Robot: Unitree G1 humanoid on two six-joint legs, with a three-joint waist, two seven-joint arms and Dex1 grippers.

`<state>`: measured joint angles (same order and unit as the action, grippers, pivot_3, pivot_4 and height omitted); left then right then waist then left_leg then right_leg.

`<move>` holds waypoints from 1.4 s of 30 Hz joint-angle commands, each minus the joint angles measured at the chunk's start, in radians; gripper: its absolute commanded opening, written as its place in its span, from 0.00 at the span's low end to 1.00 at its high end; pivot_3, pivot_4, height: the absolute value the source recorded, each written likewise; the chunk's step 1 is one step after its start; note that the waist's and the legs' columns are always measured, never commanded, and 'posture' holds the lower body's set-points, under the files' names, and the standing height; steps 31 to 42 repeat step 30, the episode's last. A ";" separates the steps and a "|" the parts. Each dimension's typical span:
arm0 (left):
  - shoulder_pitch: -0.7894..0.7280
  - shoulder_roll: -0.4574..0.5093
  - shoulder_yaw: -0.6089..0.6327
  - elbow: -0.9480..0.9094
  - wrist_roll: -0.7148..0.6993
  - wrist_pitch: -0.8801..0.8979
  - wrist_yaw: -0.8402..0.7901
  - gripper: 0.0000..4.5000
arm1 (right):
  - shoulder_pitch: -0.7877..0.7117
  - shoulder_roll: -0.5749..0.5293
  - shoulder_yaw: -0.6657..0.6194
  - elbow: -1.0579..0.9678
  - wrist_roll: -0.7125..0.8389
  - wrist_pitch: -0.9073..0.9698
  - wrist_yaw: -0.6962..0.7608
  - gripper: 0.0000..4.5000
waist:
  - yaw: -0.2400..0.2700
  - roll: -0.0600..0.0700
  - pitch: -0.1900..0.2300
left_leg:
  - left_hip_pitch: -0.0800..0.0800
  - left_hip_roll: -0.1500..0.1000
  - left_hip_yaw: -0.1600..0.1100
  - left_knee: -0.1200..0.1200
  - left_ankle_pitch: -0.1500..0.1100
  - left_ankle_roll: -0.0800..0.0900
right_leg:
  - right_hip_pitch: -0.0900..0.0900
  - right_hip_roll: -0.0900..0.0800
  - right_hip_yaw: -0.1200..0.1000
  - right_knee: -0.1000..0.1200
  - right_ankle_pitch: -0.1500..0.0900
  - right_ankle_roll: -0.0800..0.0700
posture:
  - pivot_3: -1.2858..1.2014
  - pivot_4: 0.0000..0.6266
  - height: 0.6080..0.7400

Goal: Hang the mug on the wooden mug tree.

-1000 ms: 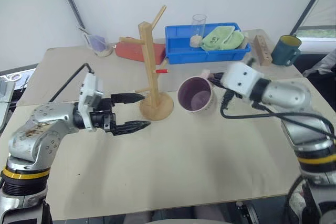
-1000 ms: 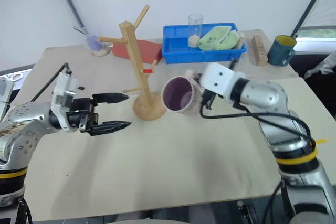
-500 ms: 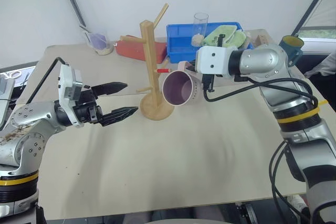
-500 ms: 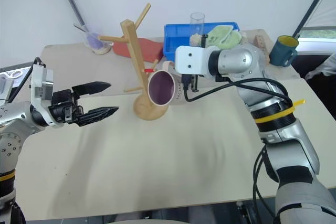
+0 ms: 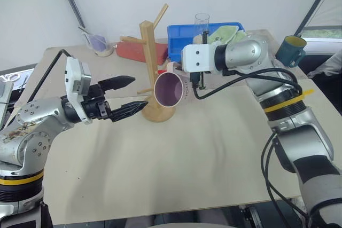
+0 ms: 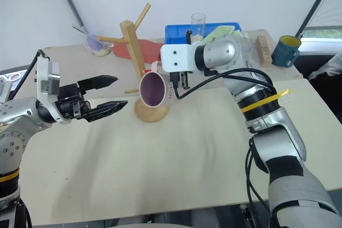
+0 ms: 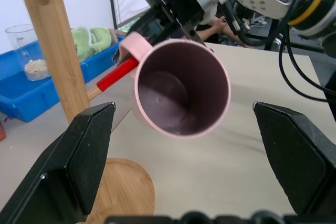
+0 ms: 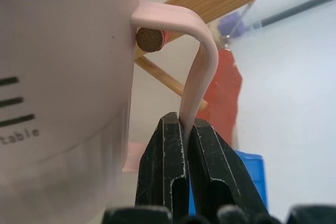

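Here the right gripper (image 8: 185, 145) is clamped tight on the handle of the mug (image 5: 172, 88), its two black fingers (image 8: 160, 166) pressed flat against either side of the thin pink loop. The mug hangs off the table, tipped on its side, its purple mouth facing toward the left gripper (image 5: 130, 95). Just past the right fingertips, the red-tipped peg (image 7: 116, 75) of the mug tree (image 5: 151, 68) sits inside the handle loop, its cut end showing against the mug wall in the right wrist view. Whether the handle rests on the peg or only surrounds it cannot be told. The mug body lies just beside the tree's post, on the right gripper's side of it, above the round base (image 5: 158, 111).

The left gripper has its fingers spread wide and holds nothing. It points level toward the tree, its tips near the base but apart from it. In the left wrist view the mug's open mouth sits straight ahead between the two fingers (image 7: 79, 156), with the post off to one side.

Beyond the tree from the grippers lie a blue tray (image 5: 181, 52) with a green cloth (image 5: 223, 33) and a clear glass (image 5: 202, 24), and a red object (image 5: 131, 50). A teal mug (image 5: 291, 50) stands behind the right arm, well apart.
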<state>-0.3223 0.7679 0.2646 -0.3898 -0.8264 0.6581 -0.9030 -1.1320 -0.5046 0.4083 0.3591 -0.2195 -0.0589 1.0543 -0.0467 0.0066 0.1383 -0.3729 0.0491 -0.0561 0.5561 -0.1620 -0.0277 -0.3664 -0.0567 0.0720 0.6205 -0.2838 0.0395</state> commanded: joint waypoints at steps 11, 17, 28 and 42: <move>0.039 -0.010 0.027 0.076 0.047 -0.099 -0.043 1.00 | -0.063 -0.020 -0.049 -0.046 0.033 0.001 0.071 0.53 | 0.000 0.000 0.000 | 0.001 0.000 0.000 0.000 0.000 0.000 | -0.002 0.000 0.000 0.003 -0.001 -0.002 | 0.52 0.24 1.00; 0.051 0.033 0.009 0.142 0.164 -0.157 -0.036 1.00 | -0.036 -0.140 -0.142 -0.150 0.162 0.064 0.200 0.53 | 0.004 -0.001 0.001 | 0.001 0.000 0.000 0.000 0.000 0.000 | -0.002 0.000 0.000 0.003 -0.003 -0.005 | 0.52 0.24 1.00; -0.009 0.116 0.015 0.188 0.204 -0.115 -0.072 1.00 | 0.218 -0.337 -0.440 -0.568 0.625 0.627 0.254 0.53 | 0.001 -0.003 0.002 | 0.001 0.000 0.001 0.000 -0.002 -0.003 | -0.003 -0.001 0.000 0.003 -0.004 -0.007 | 0.52 0.24 1.00; -0.037 0.127 0.009 0.195 0.186 -0.104 -0.107 1.00 | 0.227 -0.338 -0.468 -0.602 0.667 0.675 0.223 0.53 | 0.001 -0.004 0.003 | 0.001 0.000 0.001 -0.001 -0.002 -0.003 | -0.003 -0.001 0.000 0.003 -0.004 -0.007 | 0.52 0.24 1.00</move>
